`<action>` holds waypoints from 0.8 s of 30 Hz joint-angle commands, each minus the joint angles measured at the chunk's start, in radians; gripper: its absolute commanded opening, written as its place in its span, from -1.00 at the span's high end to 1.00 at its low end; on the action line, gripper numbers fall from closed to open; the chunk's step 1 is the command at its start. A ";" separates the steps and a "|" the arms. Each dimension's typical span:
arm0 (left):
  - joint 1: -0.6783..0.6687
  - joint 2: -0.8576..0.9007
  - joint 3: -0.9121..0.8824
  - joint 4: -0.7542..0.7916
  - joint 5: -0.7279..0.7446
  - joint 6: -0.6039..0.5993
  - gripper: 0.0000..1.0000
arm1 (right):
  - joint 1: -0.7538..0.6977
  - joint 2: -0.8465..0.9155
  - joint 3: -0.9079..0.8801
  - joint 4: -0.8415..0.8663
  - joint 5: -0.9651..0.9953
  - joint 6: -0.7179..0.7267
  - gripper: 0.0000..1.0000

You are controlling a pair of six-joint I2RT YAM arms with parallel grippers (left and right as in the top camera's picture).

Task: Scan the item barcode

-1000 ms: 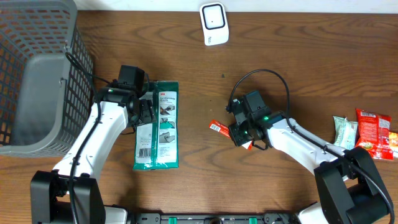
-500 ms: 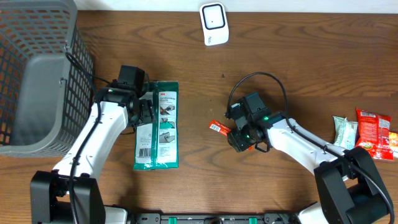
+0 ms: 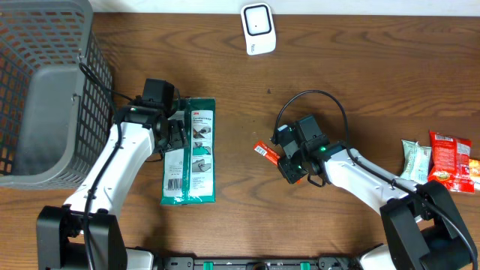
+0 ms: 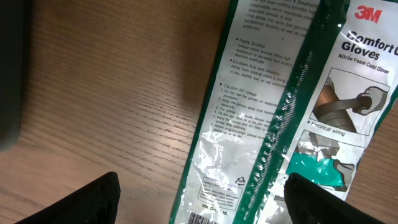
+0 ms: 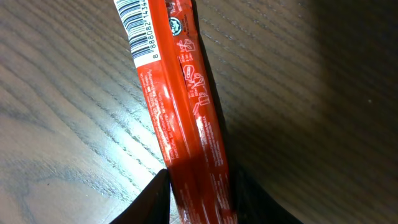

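A slim red packet (image 5: 180,112) with a white barcode end (image 5: 134,18) lies on the wooden table. My right gripper (image 5: 199,186) is shut on its near end, one finger pressed on each side. From overhead only the packet's tip (image 3: 262,151) shows, sticking out left of the right gripper (image 3: 291,166). The white scanner (image 3: 257,28) stands at the back centre. My left gripper (image 3: 174,135) hovers open over a green 3M glove pack (image 3: 191,154). Between its wide-apart fingers (image 4: 93,199) the pack's clear printed back (image 4: 249,124) shows.
A grey wire basket (image 3: 45,90) fills the far left corner. Snack packets (image 3: 442,161) lie at the right edge. The glove pack's own barcode (image 3: 175,182) faces up near its front end.
The right gripper kept about the same opening at the red packet and shifted slightly toward the front. The left arm and glove pack stayed still.
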 commanded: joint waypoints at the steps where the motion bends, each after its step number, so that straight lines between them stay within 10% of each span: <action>1: 0.006 -0.007 0.014 0.000 -0.006 0.005 -0.71 | 0.000 0.018 -0.035 -0.013 0.010 0.031 0.43; 24: 0.006 -0.007 0.015 0.000 -0.006 0.005 -0.70 | -0.001 0.018 0.000 0.089 0.056 0.302 0.61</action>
